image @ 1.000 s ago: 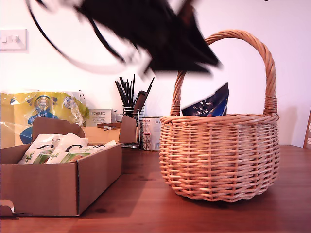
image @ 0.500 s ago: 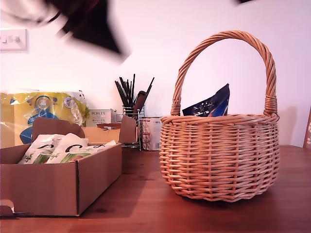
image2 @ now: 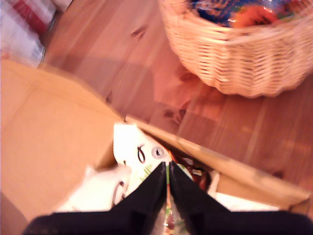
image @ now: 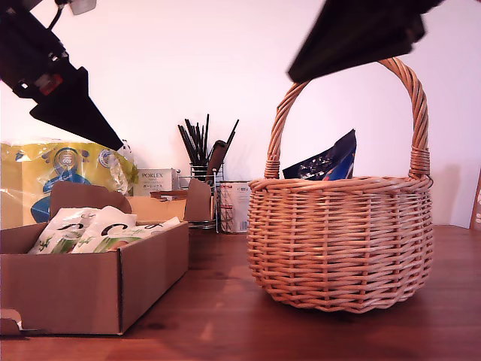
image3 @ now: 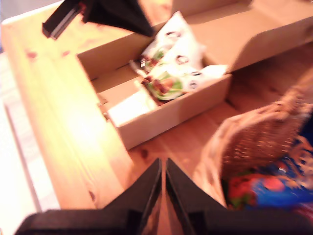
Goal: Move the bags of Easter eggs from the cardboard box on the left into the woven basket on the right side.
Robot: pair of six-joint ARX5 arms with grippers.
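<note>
my first gripper (image2: pixel 167 188) hangs over the cardboard box (image: pixel 90 289) with its jaws drawn together, only a thin slit between the tips and nothing held in them. half a second ago a blurred arm was crossing the top-left corner of the exterior view; now it has steadied above the box, pointing down at the white-and-green bags (image2: pixel 142 161) lying inside. that reads as the approach for the next pick, though the jaws would have to part before they can take anything.

my second gripper (image3: pixel 163 183) is likewise clenched on nothing, and it has come into the exterior view at the top since a second ago, where it sits over the woven basket (image: pixel 342 241) and in front of the arch of its handle. its wrist view looks down past the basket rim onto blue and red wrappers inside (blurred, so i cannot count them).

a dark blue bag (image: pixel 325 162) pokes above the basket rim exactly as it did a second ago, so at least one delivery is done. the box, near the tabletop's front edge on the exterior view's left, holds several bags, so the job looks only partly complete.
</note>
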